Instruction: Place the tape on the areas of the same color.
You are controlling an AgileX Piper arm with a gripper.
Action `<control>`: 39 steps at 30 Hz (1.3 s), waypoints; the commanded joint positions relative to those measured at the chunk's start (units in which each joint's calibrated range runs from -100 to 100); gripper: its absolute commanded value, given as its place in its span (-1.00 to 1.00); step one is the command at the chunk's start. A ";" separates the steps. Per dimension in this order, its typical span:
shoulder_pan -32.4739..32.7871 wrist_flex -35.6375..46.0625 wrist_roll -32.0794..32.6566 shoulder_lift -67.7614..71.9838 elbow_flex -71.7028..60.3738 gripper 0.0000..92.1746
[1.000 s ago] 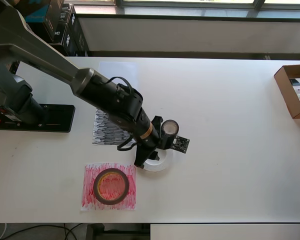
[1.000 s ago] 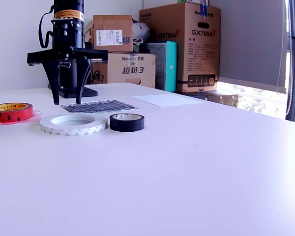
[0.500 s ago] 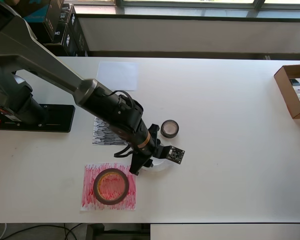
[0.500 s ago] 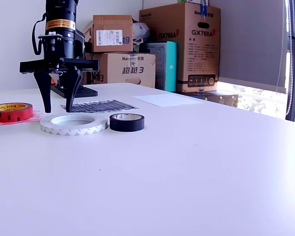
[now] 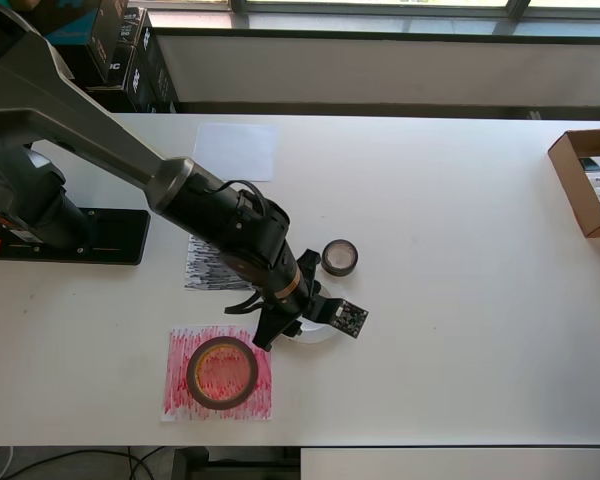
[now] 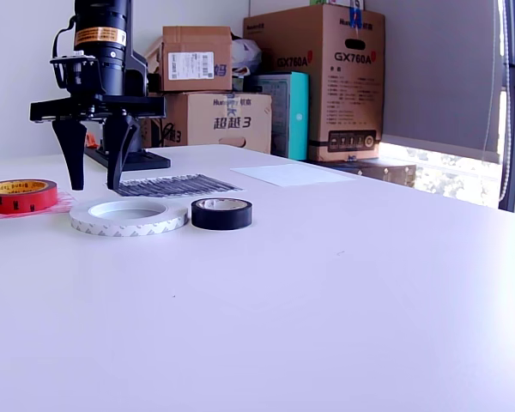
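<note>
Gripper [image 6: 93, 184] hangs above the table [image 5: 460, 330], fingers pointing down and spread wide, nothing between them. In the exterior view the fingertips sit clear of the surface, above the far left part of the white tape roll [image 6: 129, 216].

Overhead, the arm's wrist covers most of this white roll [image 5: 315, 333]; only a sliver of its rim shows, so the exact alignment of fingers and roll cannot be told there.

Dark red roll [image 5: 221, 372] lies flat on the red scribbled sheet [image 5: 180, 390], near the table's front edge. In the exterior view this roll [image 6: 19, 196] is cut off by the frame's left side.

Small black roll [image 5: 339, 257] rests on bare tabletop, just beside the white roll and off the black scribbled sheet [image 5: 202, 265], which the arm partly hides.

Plain white sheet [image 5: 236, 151] lies near the table's rear edge, carrying no roll.
</note>
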 commanded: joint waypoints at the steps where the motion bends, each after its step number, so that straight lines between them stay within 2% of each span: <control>1: 0.06 2.47 0.32 -0.04 0.35 0.01; 13: -3.50 5.44 1.38 0.42 0.54 0.01; 21: -2.79 5.87 1.38 0.52 0.44 0.01; 39: -2.31 5.19 -3.61 2.67 -2.10 0.05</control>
